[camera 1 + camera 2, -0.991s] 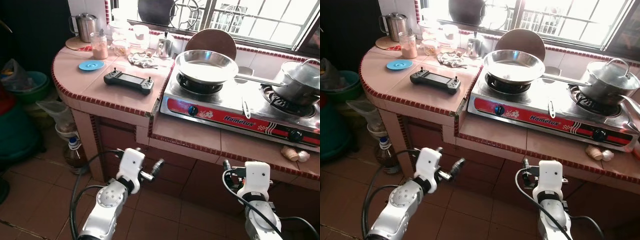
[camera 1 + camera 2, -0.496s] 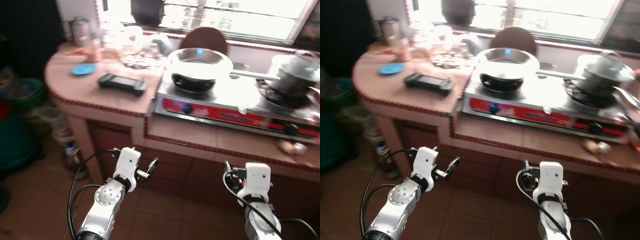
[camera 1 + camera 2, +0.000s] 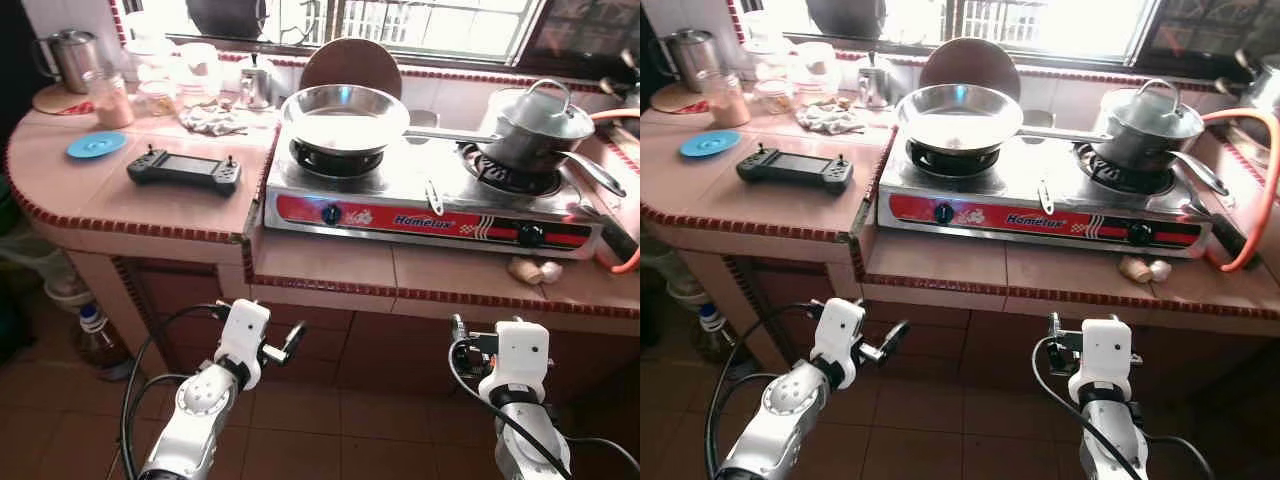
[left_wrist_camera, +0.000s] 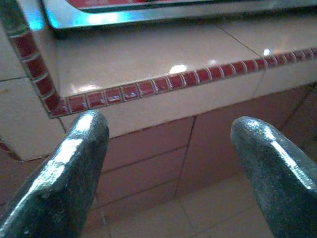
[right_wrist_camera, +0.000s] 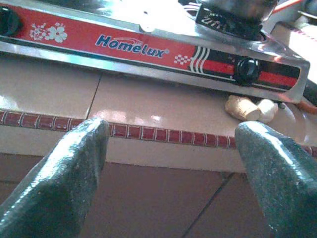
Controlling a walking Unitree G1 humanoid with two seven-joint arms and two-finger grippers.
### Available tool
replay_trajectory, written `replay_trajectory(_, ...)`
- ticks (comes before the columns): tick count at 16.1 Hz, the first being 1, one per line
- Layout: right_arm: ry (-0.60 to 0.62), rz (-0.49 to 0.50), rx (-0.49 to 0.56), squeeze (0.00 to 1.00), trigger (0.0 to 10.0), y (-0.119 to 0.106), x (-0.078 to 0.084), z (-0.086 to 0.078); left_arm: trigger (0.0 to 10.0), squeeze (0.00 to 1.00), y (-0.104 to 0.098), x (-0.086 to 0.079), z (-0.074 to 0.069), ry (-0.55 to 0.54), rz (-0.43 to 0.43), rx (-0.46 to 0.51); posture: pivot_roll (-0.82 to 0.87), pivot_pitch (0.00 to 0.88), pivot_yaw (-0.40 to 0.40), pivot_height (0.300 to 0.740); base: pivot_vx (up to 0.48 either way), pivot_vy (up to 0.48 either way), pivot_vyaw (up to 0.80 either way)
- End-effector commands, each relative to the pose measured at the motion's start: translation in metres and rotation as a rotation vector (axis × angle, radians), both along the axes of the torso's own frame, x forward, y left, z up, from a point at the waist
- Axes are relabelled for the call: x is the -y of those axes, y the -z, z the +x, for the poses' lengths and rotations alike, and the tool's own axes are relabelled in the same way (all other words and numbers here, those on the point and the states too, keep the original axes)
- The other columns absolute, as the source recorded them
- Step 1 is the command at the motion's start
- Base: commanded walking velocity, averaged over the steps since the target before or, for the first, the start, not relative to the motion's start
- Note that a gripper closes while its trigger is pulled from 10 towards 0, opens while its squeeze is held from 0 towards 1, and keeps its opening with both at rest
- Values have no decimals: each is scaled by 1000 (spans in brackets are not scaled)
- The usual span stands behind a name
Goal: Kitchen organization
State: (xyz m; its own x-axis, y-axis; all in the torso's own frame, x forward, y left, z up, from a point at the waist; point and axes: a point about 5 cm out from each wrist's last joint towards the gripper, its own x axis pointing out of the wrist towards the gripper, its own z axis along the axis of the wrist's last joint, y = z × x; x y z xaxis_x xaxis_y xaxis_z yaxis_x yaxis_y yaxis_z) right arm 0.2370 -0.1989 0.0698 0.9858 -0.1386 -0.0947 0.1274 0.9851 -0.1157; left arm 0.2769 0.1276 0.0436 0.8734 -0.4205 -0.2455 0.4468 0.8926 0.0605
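stove [image 3: 430, 200] with pan [image 3: 345, 110] and lidded pot [image 3: 525, 125] on the tiled table [image 3: 340, 265], ginger [image 3: 535, 270] at its front edge, left gripper [image 4: 168, 163] and right gripper [image 5: 173, 168] low before it, fingers spread wide, holding nothing, probably readied for reaching.

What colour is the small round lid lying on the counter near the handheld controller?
Light blue lid, clearest in the left eye view.

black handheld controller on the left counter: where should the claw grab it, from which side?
Take the black handheld game controller across its flat middle, coming down from above with the left claw, which is open. It lies flat on the pink tiled counter, long axis left-right; thumbsticks stick up at both ends, so avoid those.
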Motion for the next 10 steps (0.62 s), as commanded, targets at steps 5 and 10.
replay_trajectory(5, -20, 24, -21, 0, 10000, 4, -10, -2, 10000, 0, -11, 2, 1, 57, 53, 58, 105, 0, -36, 740, 0, 0, -788)
replay_trajectory(10, 52, 48, -11, 0, 10000, 8, -7, -10, 10000, 0, -16, 22, 0, 195, 102, 96, 51, 0, 46, 740, 0, 0, -788)
